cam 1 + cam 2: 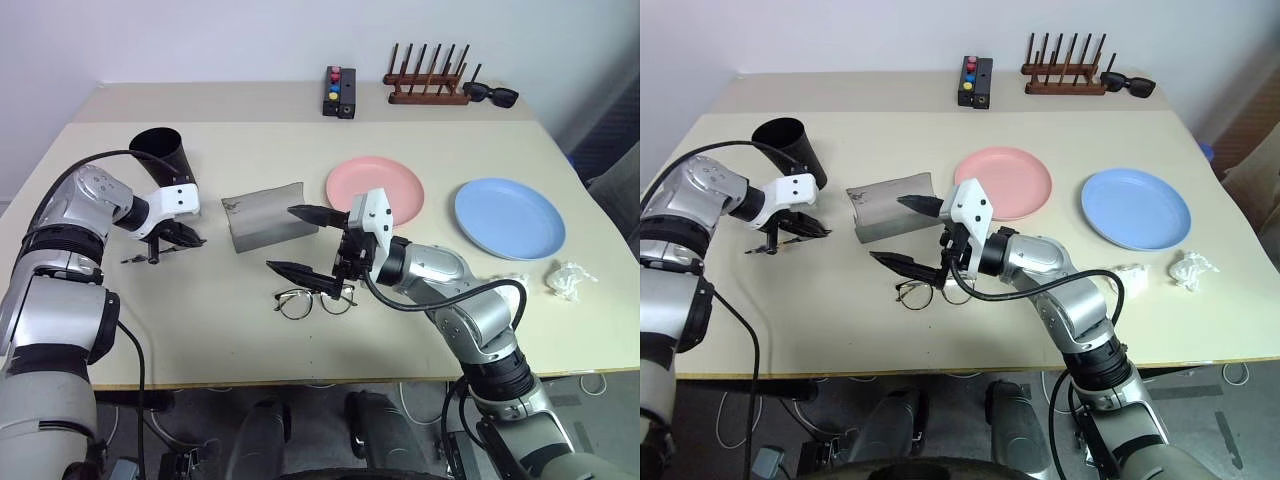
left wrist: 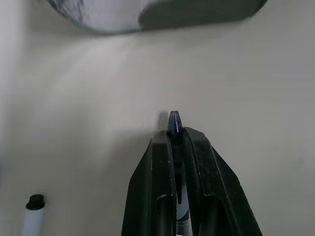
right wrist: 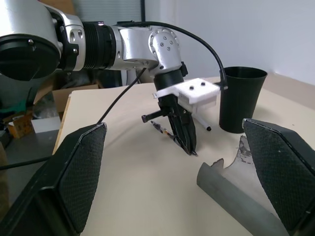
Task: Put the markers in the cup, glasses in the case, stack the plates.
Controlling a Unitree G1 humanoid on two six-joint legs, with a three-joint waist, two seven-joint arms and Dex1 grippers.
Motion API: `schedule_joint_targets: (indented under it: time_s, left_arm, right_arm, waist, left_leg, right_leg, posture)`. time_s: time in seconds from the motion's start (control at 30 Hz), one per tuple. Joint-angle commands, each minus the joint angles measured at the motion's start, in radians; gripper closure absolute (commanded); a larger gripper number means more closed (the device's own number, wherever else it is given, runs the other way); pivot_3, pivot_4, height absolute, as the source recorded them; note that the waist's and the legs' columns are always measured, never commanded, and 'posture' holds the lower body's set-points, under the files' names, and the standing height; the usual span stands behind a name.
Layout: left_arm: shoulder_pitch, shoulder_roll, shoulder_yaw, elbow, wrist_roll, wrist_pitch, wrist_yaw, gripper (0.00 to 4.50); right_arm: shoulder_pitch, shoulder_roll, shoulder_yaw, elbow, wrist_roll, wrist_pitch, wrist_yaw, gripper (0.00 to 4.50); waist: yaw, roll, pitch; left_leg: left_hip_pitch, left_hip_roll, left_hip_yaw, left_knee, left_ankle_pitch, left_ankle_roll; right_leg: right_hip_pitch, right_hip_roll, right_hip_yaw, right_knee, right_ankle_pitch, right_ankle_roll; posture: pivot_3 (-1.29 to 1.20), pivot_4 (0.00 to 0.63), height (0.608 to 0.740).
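Observation:
My left gripper [image 1: 190, 240] is shut on the thin dark pen [image 2: 173, 120], low over the table between the black cup [image 1: 160, 152] and the open grey case [image 1: 265, 217]. The white marker [image 2: 33, 216] with its black cap lies on the table close beside that gripper. My right gripper [image 1: 280, 238] hangs open and level, with nothing between its fingers, just right of the case and above the wire-rimmed glasses [image 1: 312, 300], which lie on the table. The pink plate [image 1: 375, 188] and the blue plate [image 1: 510, 217] sit apart, side by side on the right.
Along the far edge stand a black box with coloured buttons [image 1: 340, 92], a wooden rack [image 1: 428, 85] and black sunglasses [image 1: 490, 94]. Crumpled white paper [image 1: 570, 280] lies near the table's right edge, in front of the blue plate.

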Motion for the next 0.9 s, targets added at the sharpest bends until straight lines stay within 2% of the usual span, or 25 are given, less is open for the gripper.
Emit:
schedule_joint_targets:
  time_s: [0.03, 0.17, 0.33, 0.43, 0.53, 0.63, 0.73, 0.9]
  left_arm:
    - [-0.052, 0.040, 0.144, -0.154, -0.175, 0.147, -0.097, 4.45]
    - [-0.080, 0.070, 0.287, -0.315, -0.323, 0.323, -0.054, 4.45]
    - [-0.166, 0.032, 0.454, -0.346, -0.423, 0.340, 0.249, 4.45]
    - [-0.187, -0.013, 0.531, -0.343, -0.463, 0.298, 0.445, 4.45]
    - [-0.149, -0.041, 0.554, -0.321, -0.433, 0.175, 0.628, 4.45]
    - [-0.104, -0.054, 0.570, -0.278, -0.410, 0.048, 0.790, 4.45]
    - [-0.067, -0.065, 0.578, -0.218, -0.404, -0.033, 0.904, 4.45]
    - [-0.035, -0.076, 0.594, -0.147, -0.422, -0.099, 1.001, 4.45]
  right_arm:
    - [-0.019, -0.009, -0.027, -0.033, 0.008, -0.016, 0.012, 0.00]
    - [-0.017, -0.011, -0.030, -0.034, 0.010, -0.017, 0.018, 0.00]
    - [-0.019, -0.005, -0.020, -0.026, 0.011, -0.021, 0.033, 0.00]
    - [-0.040, 0.010, -0.017, -0.013, 0.005, -0.033, 0.039, 0.00]
    - [-0.079, 0.044, -0.023, 0.010, 0.000, -0.047, 0.023, 0.00]
    - [-0.139, 0.132, -0.054, 0.057, -0.014, -0.069, -0.074, 0.00]
    - [-0.188, 0.212, -0.094, 0.110, -0.027, -0.075, -0.176, 0.00]
    - [-0.190, 0.235, -0.088, 0.114, -0.045, -0.085, -0.201, 0.00]
  waist:
    - [0.000, 0.000, 0.000]
    - [-0.008, 0.000, 0.000]
    - [-0.020, 0.000, 0.000]
    - [-0.022, 0.000, 0.000]
    - [-0.025, 0.000, 0.000]
    - [-0.031, 0.000, 0.000]
    - [-0.026, 0.000, 0.000]
    - [-0.017, 0.000, 0.000]
  left_leg:
    - [0.000, 0.000, 0.000, 0.000, 0.000, 0.000]
    - [0.000, 0.000, 0.000, 0.000, 0.000, 0.000]
    - [0.000, 0.000, -0.001, 0.000, 0.000, 0.000]
    - [0.001, 0.000, -0.001, 0.000, 0.000, 0.000]
    - [0.001, 0.000, -0.001, 0.000, 0.000, 0.000]
    - [0.002, 0.000, -0.001, -0.001, 0.000, 0.000]
    - [0.002, 0.000, -0.001, -0.002, 0.000, 0.000]
    - [-0.001, -0.002, -0.001, -0.002, 0.000, 0.000]
  right_leg:
    - [0.000, 0.000, 0.000, 0.000, 0.000, 0.000]
    - [0.000, 0.000, 0.000, 0.000, 0.000, 0.000]
    - [0.000, 0.000, -0.001, 0.001, 0.000, 0.000]
    - [0.000, -0.001, -0.001, 0.001, 0.000, 0.000]
    - [0.000, -0.001, -0.001, 0.001, 0.000, 0.000]
    - [-0.001, -0.001, 0.000, 0.002, 0.000, 0.000]
    - [-0.003, 0.000, 0.000, 0.004, 0.001, 0.000]
    - [-0.003, -0.004, 0.000, 0.002, 0.001, 0.000]
  posture:
    - [0.00, 0.150, 0.735]
    - [0.00, 0.150, 0.735]
    - [0.00, 0.150, 0.735]
    - [0.00, 0.150, 0.735]
    - [0.00, 0.150, 0.735]
    - [0.00, 0.150, 0.735]
    - [0.00, 0.150, 0.735]
    - [0.00, 0.150, 0.735]
